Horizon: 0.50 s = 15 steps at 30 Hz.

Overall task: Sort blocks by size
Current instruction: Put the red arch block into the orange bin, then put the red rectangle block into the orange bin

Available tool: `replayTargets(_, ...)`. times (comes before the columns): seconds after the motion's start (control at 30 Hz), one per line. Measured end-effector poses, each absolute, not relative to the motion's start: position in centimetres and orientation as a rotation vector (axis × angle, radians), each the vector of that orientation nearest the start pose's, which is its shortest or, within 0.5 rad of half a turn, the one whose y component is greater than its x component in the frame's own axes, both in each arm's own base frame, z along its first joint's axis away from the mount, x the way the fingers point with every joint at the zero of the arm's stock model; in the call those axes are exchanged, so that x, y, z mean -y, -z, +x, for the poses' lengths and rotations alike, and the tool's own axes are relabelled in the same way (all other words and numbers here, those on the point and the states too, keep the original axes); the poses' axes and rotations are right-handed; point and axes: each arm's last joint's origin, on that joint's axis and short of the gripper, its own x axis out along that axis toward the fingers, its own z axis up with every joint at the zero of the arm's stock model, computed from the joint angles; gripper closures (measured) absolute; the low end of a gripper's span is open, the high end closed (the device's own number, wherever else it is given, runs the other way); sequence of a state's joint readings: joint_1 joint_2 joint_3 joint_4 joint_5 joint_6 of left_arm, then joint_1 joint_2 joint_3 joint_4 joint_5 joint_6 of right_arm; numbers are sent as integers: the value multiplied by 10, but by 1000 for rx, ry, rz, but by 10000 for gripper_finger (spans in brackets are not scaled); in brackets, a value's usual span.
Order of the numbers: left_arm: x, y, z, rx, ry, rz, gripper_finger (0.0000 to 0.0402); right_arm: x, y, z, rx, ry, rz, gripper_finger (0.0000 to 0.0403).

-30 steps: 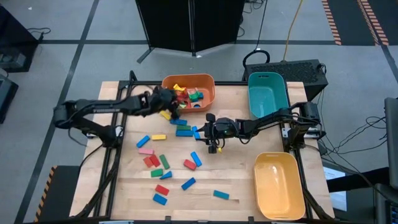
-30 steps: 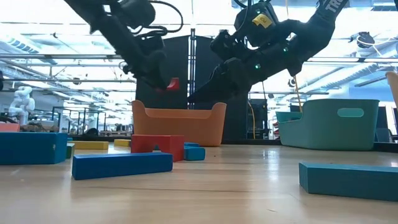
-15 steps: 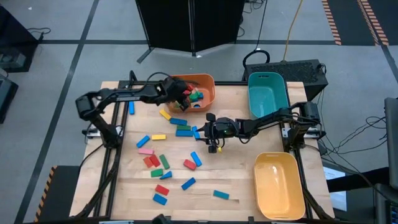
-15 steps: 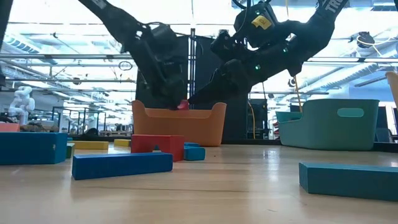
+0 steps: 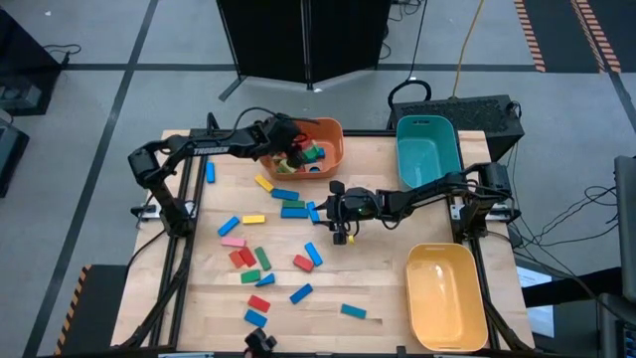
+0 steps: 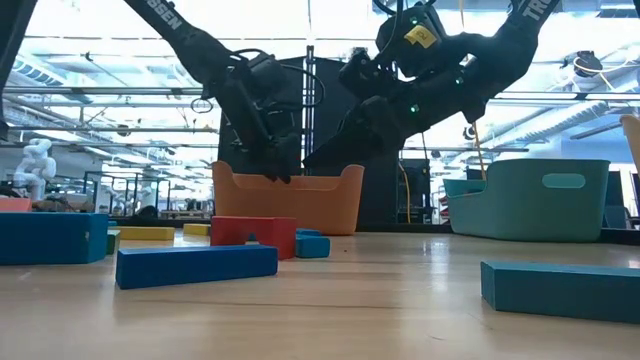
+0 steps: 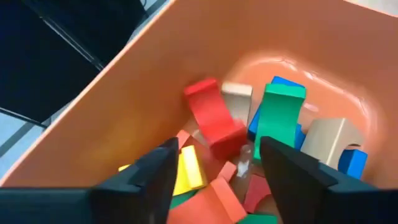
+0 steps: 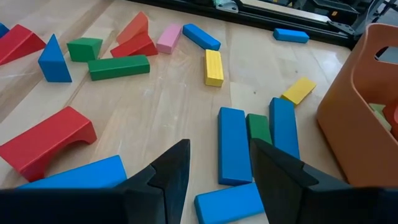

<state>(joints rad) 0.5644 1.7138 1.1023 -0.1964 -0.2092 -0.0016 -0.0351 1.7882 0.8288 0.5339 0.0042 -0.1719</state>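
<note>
We see loose blocks (image 5: 260, 261) scattered across the near and middle table (image 5: 388, 288), same as before. The right gripper (image 5: 338, 221) hasn't moved: mid-table, fingers apart, holding nothing. Farther back, the left gripper (image 5: 290, 155), which carried a red block a second ago, now sits over the orange bin (image 5: 333, 132) with fingers parted, released. Red block (image 7: 214, 120) lies in the bin's pile.

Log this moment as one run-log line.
left gripper: open above orange bin, red block dropped inside | right gripper: open, empty, mid-table
</note>
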Motion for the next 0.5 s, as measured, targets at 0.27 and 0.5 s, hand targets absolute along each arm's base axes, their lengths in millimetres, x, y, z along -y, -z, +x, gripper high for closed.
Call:
replayTargets(0.27,-197,-204,300,-813,-733,-156,152,14,-155,354,-429,8,-160,245)
replayTargets(0.5,-183,-202,295,-940,-678,-137,151,13,-153,354,-448,1,-158,245)
